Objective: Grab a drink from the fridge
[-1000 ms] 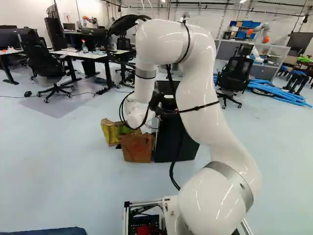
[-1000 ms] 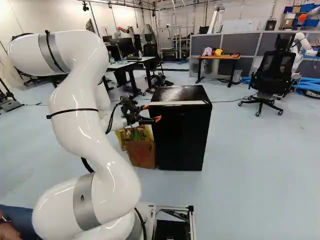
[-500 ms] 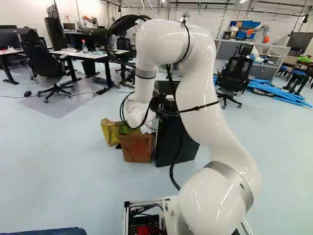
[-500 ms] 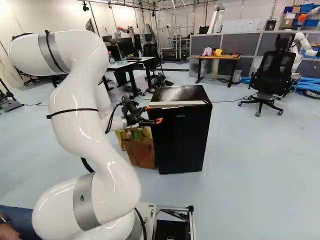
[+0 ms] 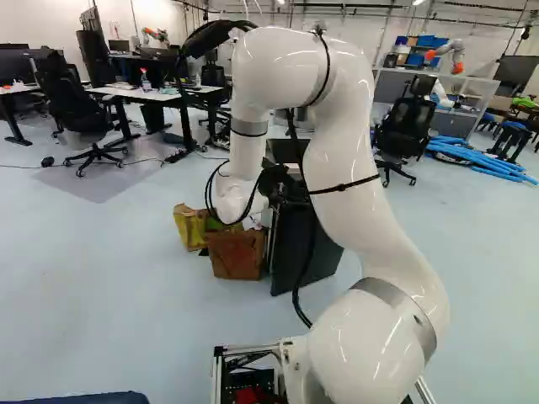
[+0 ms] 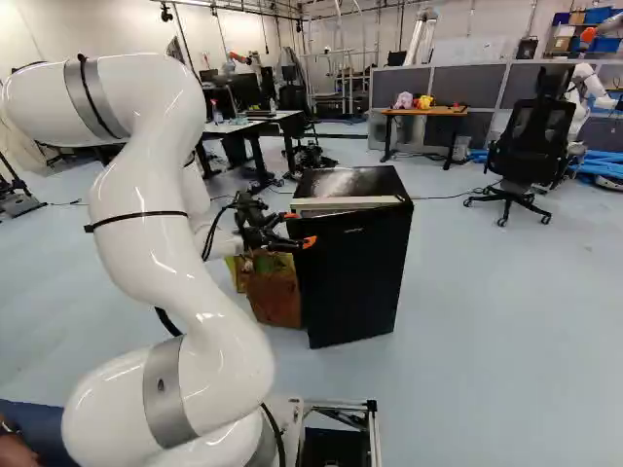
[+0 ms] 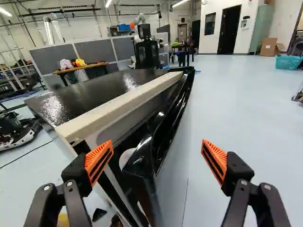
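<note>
In the right base view my gripper (image 6: 301, 229) is at the near left upper corner of the black fridge (image 6: 350, 272). Its door (image 6: 365, 258) stands ajar, turned out on the left side. From the wrist, the gripper (image 7: 157, 144) is open, its orange-padded fingers far apart. The door's free edge (image 7: 147, 163) lies between and ahead of them: one finger is on the side of the gap to the fridge body, the other over the door's outer side. I cannot tell whether either touches. The door hides most of the inside; no drink shows.
A brown box (image 5: 236, 254) and a yellow one (image 5: 189, 225) stand on the floor beside the fridge's left side. Office chairs (image 6: 531, 136), desks and a small wooden table (image 6: 425, 112) stand farther back. Another robot (image 6: 584, 88) is at the far right.
The fridge door has swung farther out toward the base. My arm has drawn back a little, with the gripper staying at the door's edge and slightly lower. The base has not moved.
</note>
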